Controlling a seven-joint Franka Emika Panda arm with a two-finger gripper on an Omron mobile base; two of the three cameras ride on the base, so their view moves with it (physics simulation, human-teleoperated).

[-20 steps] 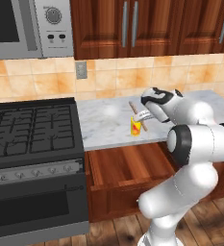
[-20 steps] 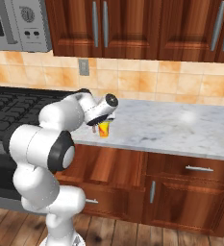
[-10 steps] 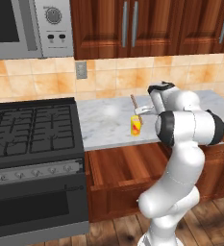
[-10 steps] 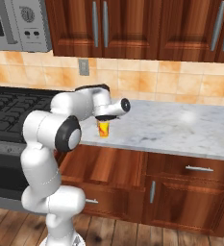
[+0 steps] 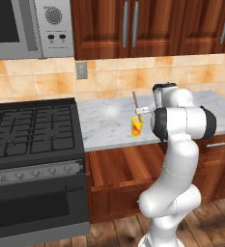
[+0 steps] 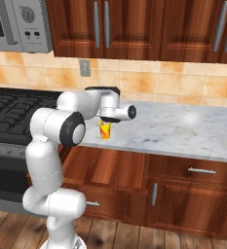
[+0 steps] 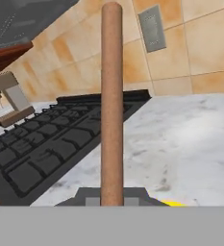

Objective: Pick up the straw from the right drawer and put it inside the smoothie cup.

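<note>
My claw (image 5: 142,111): pressed together on the straw (image 5: 135,103), held above the smoothie cup (image 5: 136,126). Straw: brownish, nearly upright, lower end at the cup's mouth. Cup: yellow, upright on the marble counter (image 5: 109,126), right of the black stove (image 5: 32,130), above the open right drawer (image 5: 123,169).

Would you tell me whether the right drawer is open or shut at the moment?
Open: in the left base view the right drawer is pulled out from under the counter, its wooden interior exposed.
</note>
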